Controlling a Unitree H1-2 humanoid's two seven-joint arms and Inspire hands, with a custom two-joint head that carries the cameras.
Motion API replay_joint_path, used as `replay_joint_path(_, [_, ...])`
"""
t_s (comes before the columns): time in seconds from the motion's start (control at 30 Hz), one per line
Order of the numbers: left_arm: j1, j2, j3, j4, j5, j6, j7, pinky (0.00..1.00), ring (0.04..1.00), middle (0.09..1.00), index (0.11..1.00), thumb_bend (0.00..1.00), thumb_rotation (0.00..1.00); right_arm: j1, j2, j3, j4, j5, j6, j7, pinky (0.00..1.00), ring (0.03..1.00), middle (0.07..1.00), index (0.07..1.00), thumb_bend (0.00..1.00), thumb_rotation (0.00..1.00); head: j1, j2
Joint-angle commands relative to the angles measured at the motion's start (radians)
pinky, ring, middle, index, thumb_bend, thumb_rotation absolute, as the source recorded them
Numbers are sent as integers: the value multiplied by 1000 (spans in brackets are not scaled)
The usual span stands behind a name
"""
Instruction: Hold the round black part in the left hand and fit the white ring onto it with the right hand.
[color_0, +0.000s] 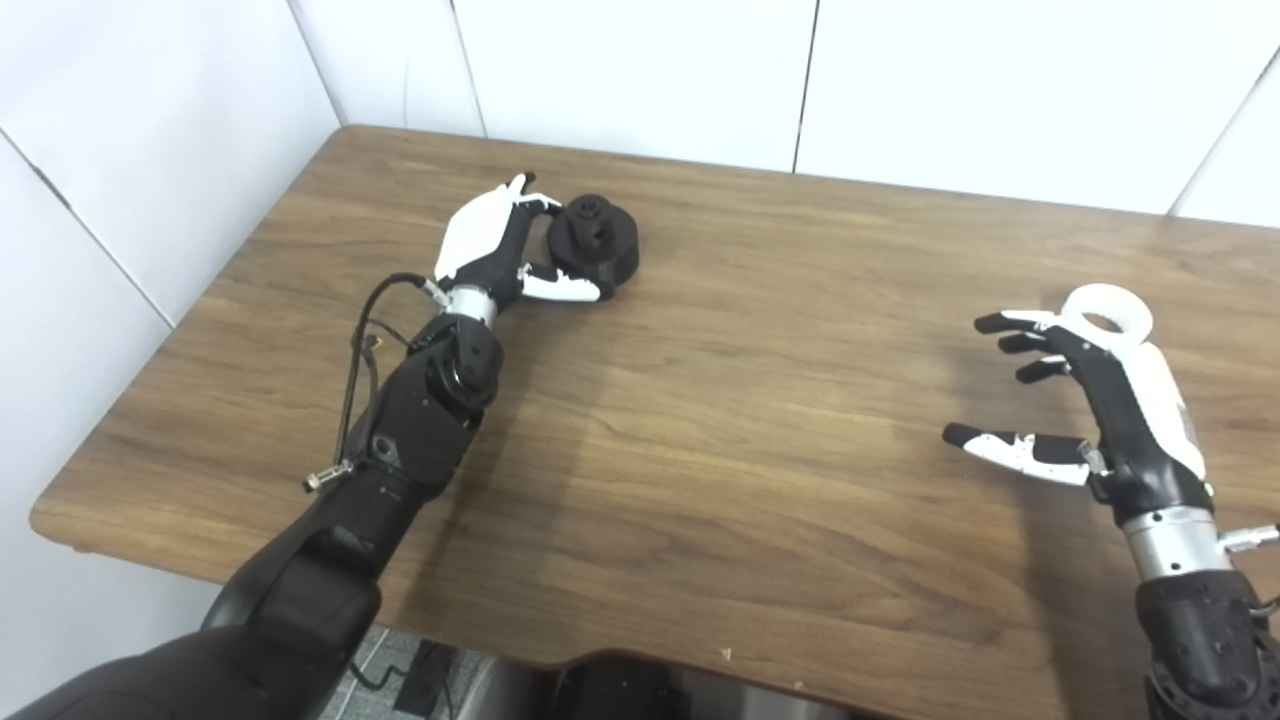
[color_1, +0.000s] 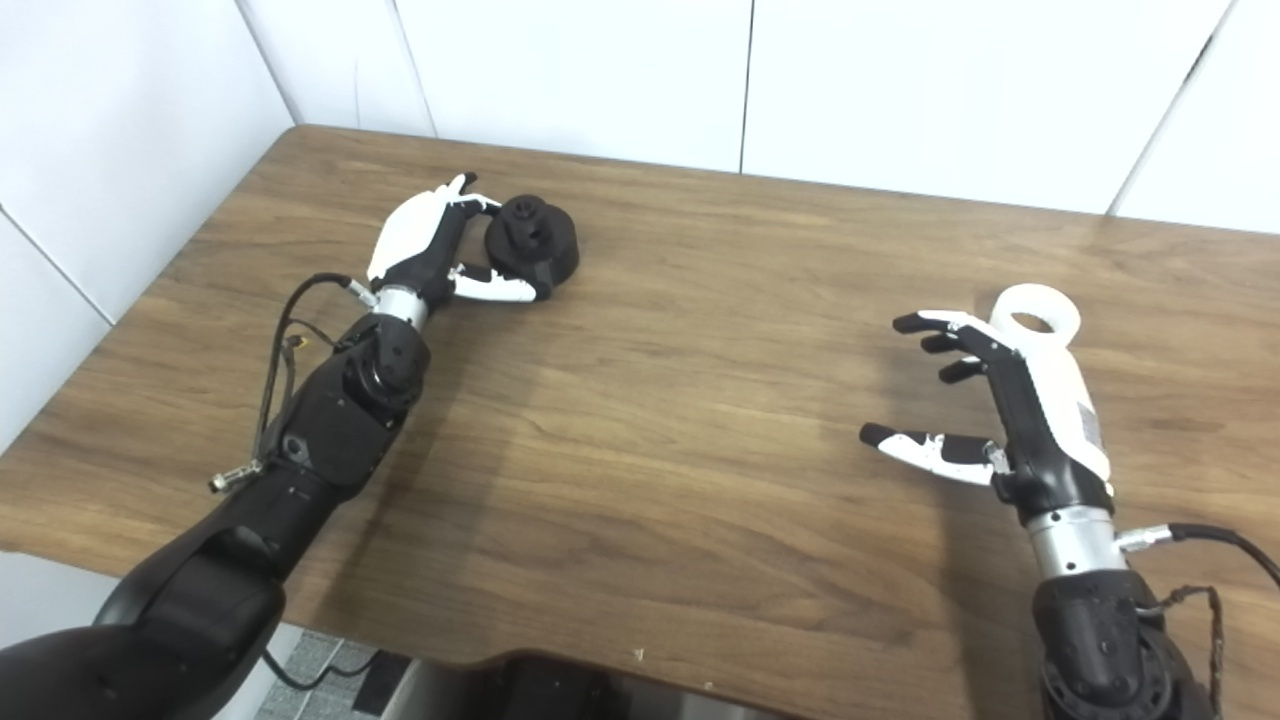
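The round black part (color_0: 597, 238) sits on the wooden table (color_0: 740, 430) toward its far left corner, and the left hand (color_0: 497, 243) is cupped around its near-left side. The fingers (color_0: 535, 203) curl over the part's far-left edge and the thumb (color_0: 560, 288) lies along its near edge, both touching or just beside it. Whether the part is gripped or only bracketed cannot be told; it looks to rest on the table.

The white ring (color_0: 1107, 314) lies flat on the table near the right edge, well apart from the black part. The right hand (color_0: 1090, 400) hovers just in front of it, partly open and holding nothing: the fingers (color_0: 1020, 345) spread and point left, the thumb (color_0: 1010, 447) held apart below them. The back of this hand overlaps the ring's near edge in both views, so contact cannot be judged.

A broad stretch of bare tabletop lies between the 2 hands. A black cable (color_0: 365, 340) loops beside the left forearm. White wall panels (color_0: 640, 70) stand behind the table.
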Motion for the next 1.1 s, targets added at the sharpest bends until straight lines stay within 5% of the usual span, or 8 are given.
replay_joint_path(0.0, [-37, 11, 6, -30, 2, -16, 20, 1000, 1000, 1000, 646, 885, 293, -30, -7, -13, -28, 4, -14, -11, 600, 723, 777, 708, 753, 128, -1, 0])
replay_joint_path(0.37, [-9, 10, -65, -74, 70, -36, 28, 1000, 1000, 1000, 616, 889, 269, -42, -7, -18, -25, 13, -13, -7, 601, 721, 779, 710, 751, 123, -12, 1])
replay_joint_path(1.07, [100, -66, -140, -199, 40, -101, -29, 1000, 1000, 1000, 611, 902, 276, -53, -10, -23, -26, 6, -14, -7, 581, 696, 772, 727, 752, 151, -25, 5])
